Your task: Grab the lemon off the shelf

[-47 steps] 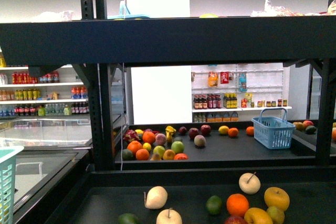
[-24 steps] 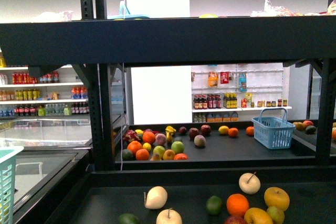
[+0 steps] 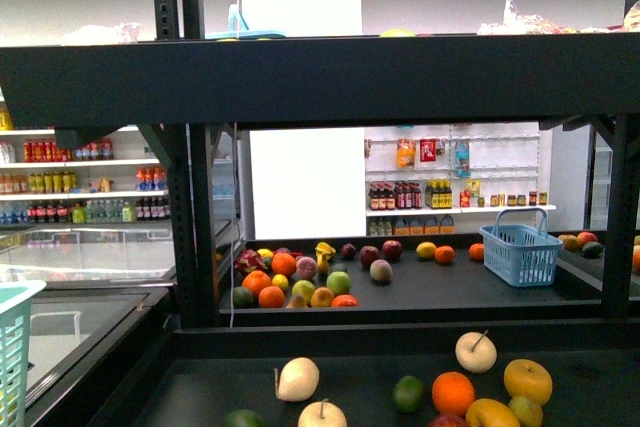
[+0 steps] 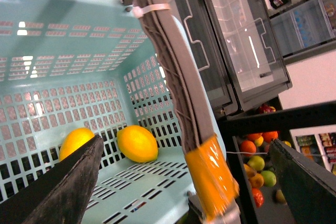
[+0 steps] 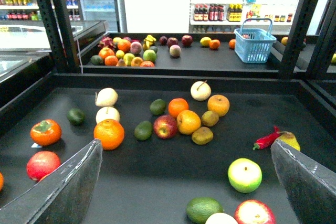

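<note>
The black shelf point(image 3: 320, 77) fills the front view; neither gripper shows there. Two yellow lemons point(image 4: 137, 143) lie in a teal basket point(image 4: 63, 51) in the left wrist view. My left gripper point(image 4: 185, 142) is open and empty above this basket, beside its orange-wrapped handle point(image 4: 210, 174). A small bright yellow lemon-like fruit point(image 3: 280, 282) lies in the fruit pile on the far tray. My right gripper point(image 5: 185, 144) is open and empty over the near tray point(image 5: 157, 187), among scattered fruit.
The near tray holds oranges point(image 5: 109, 134), apples point(image 5: 244, 174), cream pear-like fruits point(image 5: 106, 97), avocados point(image 5: 203, 209) and a red chilli point(image 5: 266, 139). A blue basket point(image 3: 520, 245) stands on the far tray. Black uprights point(image 3: 195, 217) flank the trays. White bottle shelves point(image 3: 80, 177) line the walls.
</note>
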Motion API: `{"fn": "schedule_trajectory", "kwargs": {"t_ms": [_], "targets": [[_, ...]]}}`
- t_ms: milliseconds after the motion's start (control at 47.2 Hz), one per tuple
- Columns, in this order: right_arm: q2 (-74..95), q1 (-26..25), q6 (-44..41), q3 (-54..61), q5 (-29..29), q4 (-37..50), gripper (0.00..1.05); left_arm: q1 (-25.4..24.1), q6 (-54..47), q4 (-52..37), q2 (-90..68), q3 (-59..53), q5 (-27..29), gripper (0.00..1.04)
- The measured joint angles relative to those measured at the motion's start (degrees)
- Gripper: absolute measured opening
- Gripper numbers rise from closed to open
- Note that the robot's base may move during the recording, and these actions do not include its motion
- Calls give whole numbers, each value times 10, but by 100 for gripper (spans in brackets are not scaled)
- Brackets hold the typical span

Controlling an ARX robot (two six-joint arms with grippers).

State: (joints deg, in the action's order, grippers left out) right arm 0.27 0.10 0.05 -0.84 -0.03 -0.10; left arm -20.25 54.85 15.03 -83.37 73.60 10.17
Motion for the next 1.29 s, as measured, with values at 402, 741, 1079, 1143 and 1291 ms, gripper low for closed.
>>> {"fn": "schedule_trajectory", "kwargs": {"t_ms": [402,741,1079,1143,1291], "targets": [[0,0,0,0,0,0,97,256,-288,-115,174,-172,110,97],[0,0,0,0,0,0,97,415,-511,-404,347,-480,110,64],[0,0,0,0,0,0,97,346,-539,-409,473,-633,34,7],[0,0,0,0,0,0,97,332,-541,-403,490,-644,19,2],[0,0,0,0,0,0,97,297,-542,-384,534,-671,-11,2]]}}
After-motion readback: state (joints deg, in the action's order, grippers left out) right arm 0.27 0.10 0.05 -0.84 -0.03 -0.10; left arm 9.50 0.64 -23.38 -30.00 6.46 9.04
